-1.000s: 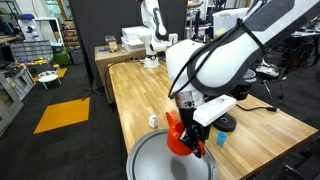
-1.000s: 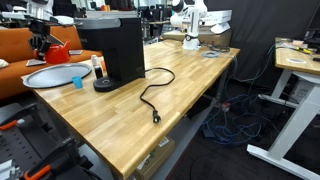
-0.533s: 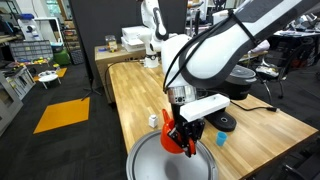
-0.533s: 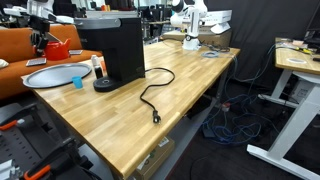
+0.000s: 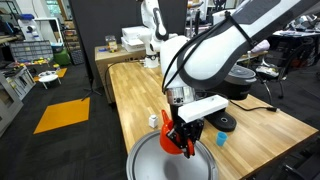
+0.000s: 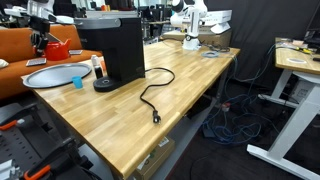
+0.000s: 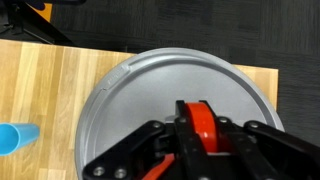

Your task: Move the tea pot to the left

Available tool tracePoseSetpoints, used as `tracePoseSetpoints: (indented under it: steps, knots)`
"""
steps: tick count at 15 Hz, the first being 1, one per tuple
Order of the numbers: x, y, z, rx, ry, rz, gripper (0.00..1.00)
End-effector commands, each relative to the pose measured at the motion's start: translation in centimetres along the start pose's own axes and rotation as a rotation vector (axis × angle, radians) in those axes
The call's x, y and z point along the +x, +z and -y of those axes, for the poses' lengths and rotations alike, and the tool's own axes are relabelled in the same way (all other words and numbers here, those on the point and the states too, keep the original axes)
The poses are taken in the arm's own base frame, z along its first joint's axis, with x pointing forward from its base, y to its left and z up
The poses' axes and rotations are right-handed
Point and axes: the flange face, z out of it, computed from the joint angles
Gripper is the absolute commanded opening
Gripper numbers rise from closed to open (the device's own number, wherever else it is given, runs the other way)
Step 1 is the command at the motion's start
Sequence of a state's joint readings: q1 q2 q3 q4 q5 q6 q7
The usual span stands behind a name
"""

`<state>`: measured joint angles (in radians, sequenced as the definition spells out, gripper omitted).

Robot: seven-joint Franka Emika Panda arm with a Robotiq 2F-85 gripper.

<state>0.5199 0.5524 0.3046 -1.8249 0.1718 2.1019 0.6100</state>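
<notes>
Half done, I'd say: tea pot [image 5: 177, 137] up in your gripper [image 5: 186, 142], not set down yet.
You've got the jaws clamped on the red tea pot, holding it over the round grey tray [image 5: 145, 160]; wrist view has the tray right underneath; the grab looks sorted, what's left is carrying it left and putting it down; small blue cup [image 5: 222, 140] sits just beside the tray; no brand, label or writing I can read anywhere.

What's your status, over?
Gripper shut on teapot. Teapot held above metal tray. Blue cup on table beside tray, not touching.
</notes>
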Motion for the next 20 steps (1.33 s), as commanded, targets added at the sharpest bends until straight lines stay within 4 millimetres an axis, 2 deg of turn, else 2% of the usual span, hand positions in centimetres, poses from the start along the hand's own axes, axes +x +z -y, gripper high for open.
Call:
tracePoseSetpoints:
  steps: [1,5,12,17,18,20]
  knots:
    - [0.3,0.0,0.0,0.005,0.028,0.012,0.04]
    - [2.2,0.0,0.3,0.029,0.188,0.05,0.04]
    - [5.2,2.0,3.6,0.13,0.408,0.116,0.04]
    - [6.9,1.0,4.8,0.187,0.476,0.11,0.04]
    - [6.6,1.6,4.3,0.167,0.452,0.092,0.16]
    - [6.7,1.1,4.5,0.177,0.461,0.087,0.16]
